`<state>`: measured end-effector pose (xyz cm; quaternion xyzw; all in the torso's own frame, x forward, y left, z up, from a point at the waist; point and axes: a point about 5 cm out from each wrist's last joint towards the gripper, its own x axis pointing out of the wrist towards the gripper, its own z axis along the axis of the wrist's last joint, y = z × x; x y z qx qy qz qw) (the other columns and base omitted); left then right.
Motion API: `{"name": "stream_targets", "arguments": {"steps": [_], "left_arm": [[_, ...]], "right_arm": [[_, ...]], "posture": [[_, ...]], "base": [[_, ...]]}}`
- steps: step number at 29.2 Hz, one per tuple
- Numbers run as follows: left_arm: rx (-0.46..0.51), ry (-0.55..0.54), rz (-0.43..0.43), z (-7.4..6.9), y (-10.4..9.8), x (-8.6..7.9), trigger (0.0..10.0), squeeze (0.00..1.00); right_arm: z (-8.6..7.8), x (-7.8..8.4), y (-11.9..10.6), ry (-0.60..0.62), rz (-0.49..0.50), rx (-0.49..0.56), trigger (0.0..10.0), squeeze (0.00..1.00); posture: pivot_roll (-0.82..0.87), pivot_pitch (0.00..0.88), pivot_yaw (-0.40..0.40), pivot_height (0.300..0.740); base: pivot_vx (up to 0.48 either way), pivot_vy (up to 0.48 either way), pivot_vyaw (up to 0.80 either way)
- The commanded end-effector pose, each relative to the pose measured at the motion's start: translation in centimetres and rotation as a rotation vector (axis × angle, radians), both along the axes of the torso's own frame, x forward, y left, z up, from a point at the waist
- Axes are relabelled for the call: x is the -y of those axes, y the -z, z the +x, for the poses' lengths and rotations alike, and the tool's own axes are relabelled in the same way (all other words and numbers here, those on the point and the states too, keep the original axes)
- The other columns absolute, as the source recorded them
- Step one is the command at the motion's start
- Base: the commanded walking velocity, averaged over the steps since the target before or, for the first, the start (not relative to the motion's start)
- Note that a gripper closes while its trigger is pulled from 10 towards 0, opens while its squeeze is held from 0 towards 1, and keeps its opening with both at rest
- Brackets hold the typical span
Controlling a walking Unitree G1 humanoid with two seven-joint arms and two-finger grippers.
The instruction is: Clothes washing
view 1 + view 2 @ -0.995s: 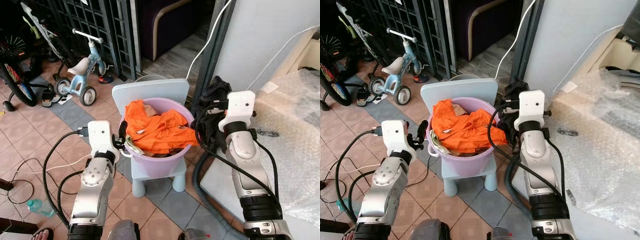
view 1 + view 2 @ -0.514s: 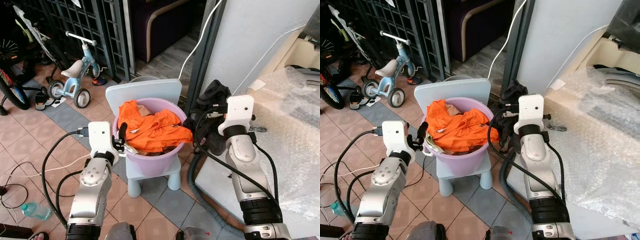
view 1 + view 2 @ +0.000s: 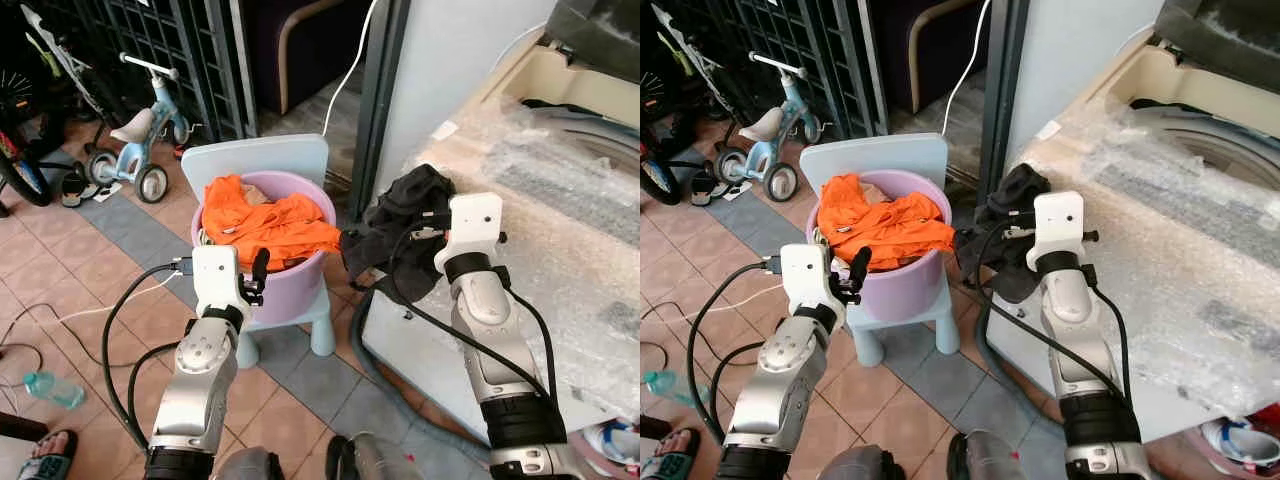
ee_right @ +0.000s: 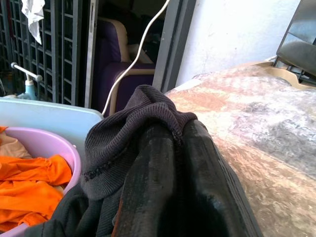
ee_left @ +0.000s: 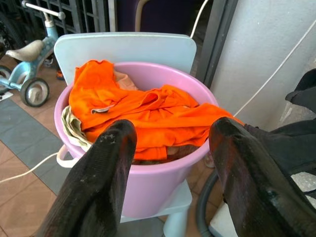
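Note:
A purple tub (image 3: 295, 290) heaped with orange clothes (image 3: 265, 215) stands on a light blue child's chair (image 3: 255, 155). My left gripper (image 5: 170, 131) is open just in front of the tub's near rim, with nothing between its fingers (image 5: 106, 163). To the right of the tub, a black knitted garment (image 3: 395, 235) hangs from my shut right gripper (image 4: 178, 129), beside the front corner of the washing machine (image 3: 560, 170). The machine's top is covered in bubble wrap. The cloth drapes over the right fingers (image 4: 148, 182) and hides their tips.
A grey hose (image 3: 375, 345) and cables (image 3: 110, 300) run along the tiled floor by the chair. A child's tricycle (image 3: 135, 150), a bicycle wheel (image 3: 20, 185) and a metal gate (image 3: 170, 40) stand at the back left. A plastic bottle (image 3: 45, 388) and a person's sandalled foot (image 3: 40, 455) lie near left.
The view has swung right toward the washing machine, so the tub sits further left. My right gripper still holds the black garment, now farther from the tub and nearer the machine's corner.

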<state>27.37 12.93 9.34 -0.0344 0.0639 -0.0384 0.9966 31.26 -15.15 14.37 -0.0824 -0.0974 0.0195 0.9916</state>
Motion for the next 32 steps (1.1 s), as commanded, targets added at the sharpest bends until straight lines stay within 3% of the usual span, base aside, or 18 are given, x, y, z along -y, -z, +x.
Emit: {"name": "stream_targets", "arguments": {"steps": [1, 8, 20, 25, 32], "left_arm": [[-0.004, -0.007, 0.003, 0.0, 0.2, -0.2, 10.0, 0.00], [0.017, 0.012, -0.023, 0.3, -0.2, -0.1, 10.0, 0.00], [0.052, 0.028, -0.053, 0.5, -0.7, 0.1, 10.0, 0.00], [0.054, 0.035, -0.055, 0.4, -0.7, 0.1, 10.0, 0.00], [0.068, 0.049, -0.060, 0.2, -0.8, 0.1, 10.0, 0.00]], "right_arm": [[0.3, -0.4, -0.7, -0.011, 0.008, 0.029, 10.0, 0.00], [0.7, -0.6, -1.4, -0.009, 0.001, 0.060, 10.0, 0.00], [2.1, 1.2, -4.1, 0.052, -0.044, 0.155, 10.0, 0.00], [2.5, 1.1, -4.6, 0.038, -0.066, 0.176, 10.0, 0.00], [2.4, 0.6, -4.7, 0.011, -0.086, 0.190, 10.0, 0.00]], "posture": [[-0.02, 0.051, 0.016, 0.740], [-0.03, 0.073, 0.026, 0.740], [-0.04, 0.068, 0.033, 0.740], [-0.04, 0.070, 0.037, 0.740], [-0.04, 0.075, 0.039, 0.740]], "base": [[0.000, 0.000, 0.00], [0.000, 0.000, -0.54], [0.000, 0.000, -0.80], [0.270, 0.099, -0.70], [0.352, 0.284, 0.00]]}}
